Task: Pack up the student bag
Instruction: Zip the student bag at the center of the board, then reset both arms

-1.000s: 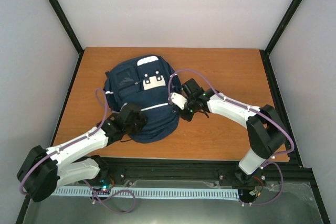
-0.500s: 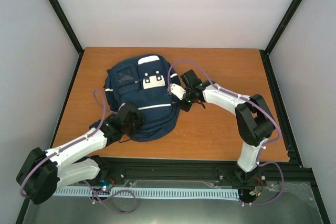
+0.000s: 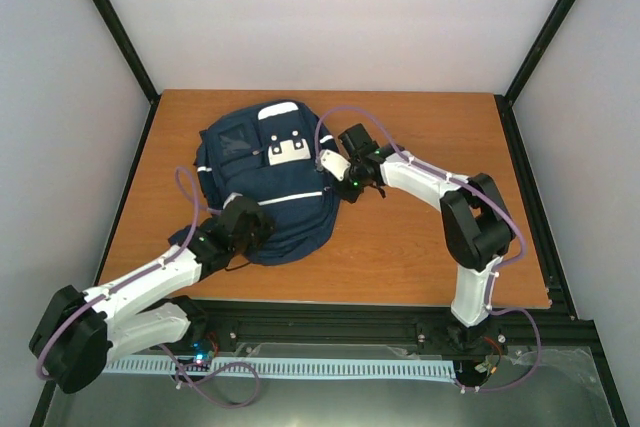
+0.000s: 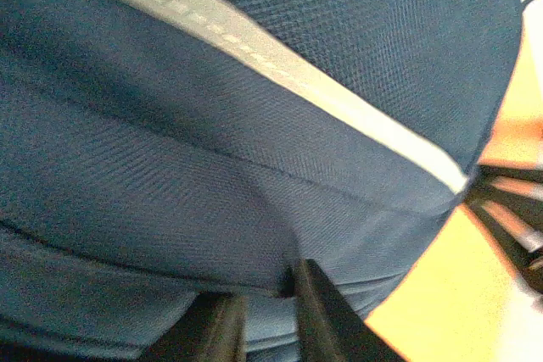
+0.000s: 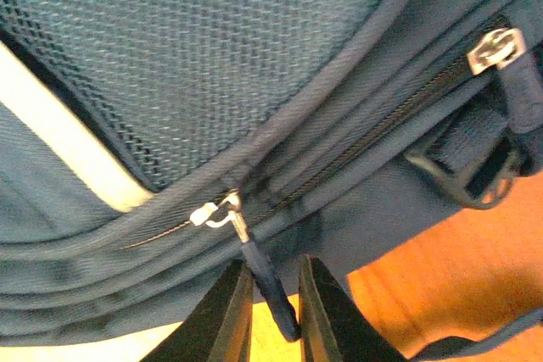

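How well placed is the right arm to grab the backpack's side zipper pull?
Probably well placed, yes: the zipper pull on the student bag hangs between the fingers of the right gripper, nothing in the way. Whether they clamp it, I cannot tell.

Your L arm (image 3: 150,277) lies low, stretched from the near-left corner twd worktop centre. L gripper (image 4: 261,290) fingers sit nearly together. R arm (image 3: 425,182) rises at the near-right edge, elbow bent, forearm reaching left past centre. R gripper (image 5: 273,270) is slightly open around a zip pull (image 5: 280,315).
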{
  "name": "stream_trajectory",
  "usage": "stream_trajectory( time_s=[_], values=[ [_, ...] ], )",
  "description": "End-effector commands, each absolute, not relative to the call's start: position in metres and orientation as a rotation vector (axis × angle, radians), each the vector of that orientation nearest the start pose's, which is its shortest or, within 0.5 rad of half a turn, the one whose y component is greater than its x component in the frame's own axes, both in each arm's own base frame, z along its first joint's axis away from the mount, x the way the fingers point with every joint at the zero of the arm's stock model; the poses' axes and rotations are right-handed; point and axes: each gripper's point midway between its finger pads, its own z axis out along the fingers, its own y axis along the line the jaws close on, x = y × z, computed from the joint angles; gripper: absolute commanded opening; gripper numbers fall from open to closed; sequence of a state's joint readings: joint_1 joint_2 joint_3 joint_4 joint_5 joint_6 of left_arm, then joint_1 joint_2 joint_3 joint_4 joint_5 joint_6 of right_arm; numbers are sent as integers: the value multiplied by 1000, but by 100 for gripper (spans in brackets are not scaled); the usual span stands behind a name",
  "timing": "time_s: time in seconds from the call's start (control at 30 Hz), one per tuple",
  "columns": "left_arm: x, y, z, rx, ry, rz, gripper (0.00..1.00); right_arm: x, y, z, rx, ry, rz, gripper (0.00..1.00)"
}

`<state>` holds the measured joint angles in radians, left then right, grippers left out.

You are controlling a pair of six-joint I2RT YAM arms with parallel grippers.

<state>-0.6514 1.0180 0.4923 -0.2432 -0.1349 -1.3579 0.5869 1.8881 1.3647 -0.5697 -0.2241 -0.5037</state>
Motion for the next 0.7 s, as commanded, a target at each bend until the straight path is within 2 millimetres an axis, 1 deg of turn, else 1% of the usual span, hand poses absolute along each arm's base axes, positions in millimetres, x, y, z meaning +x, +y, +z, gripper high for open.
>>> stream_trajectory(
  time_s=[0.0, 0.07, 0.1, 0.17, 0.23, 0.27, 0.3, 0.33, 0.4, 0.47, 0.5, 0.53, 0.57, 0.6, 0.67],
  values=[
    [245, -146, 98, -806, 2381, -623, 31, 396, 262, 116, -1278, 2192, 161, 23],
    [249, -146, 114, -723, 2391, -578, 50, 390, 252, 128, -1254, 2180, 146, 36],
    [249, -144, 122, -682, 2400, -543, 58, 387, 246, 136, -1238, 2172, 145, 41],
    [252, -142, 139, -602, 2406, -493, 67, 379, 234, 151, -1200, 2170, 161, 47],
    [254, -140, 156, -524, 2412, -443, 72, 370, 221, 166, -1159, 2170, 183, 49],
    [256, -138, 164, -489, 2411, -409, 75, 367, 214, 178, -1132, 2162, 193, 50],
    [261, -138, 179, -455, 2394, -391, 79, 362, 207, 192, -1103, 2145, 201, 50],
    [263, -136, 188, -414, 2389, -359, 81, 360, 199, 203, -1069, 2133, 201, 51],
    [269, -131, 206, -353, 2374, -285, 85, 357, 181, 227, -981, 2104, 176, 56],
    [277, -125, 225, -287, 2349, -197, 89, 359, 158, 256, -837, 2059, 141, 67],
    [280, -123, 235, -256, 2336, -164, 91, 359, 144, 272, -753, 2035, 129, 78],
    [283, -122, 244, -225, 2321, -132, 92, 358, 130, 286, -670, 2008, 119, 97],
    [287, -119, 255, -202, 2303, -97, 95, 356, 120, 297, -589, 1989, 116, 100],
    [289, -116, 264, -176, 2286, -62, 99, 353, 111, 307, -533, 1968, 97, 100],
    [296, -111, 283, -109, 2235, 5, 100, 341, 109, 317, -524, 1926, 108, 100]
  ],
)
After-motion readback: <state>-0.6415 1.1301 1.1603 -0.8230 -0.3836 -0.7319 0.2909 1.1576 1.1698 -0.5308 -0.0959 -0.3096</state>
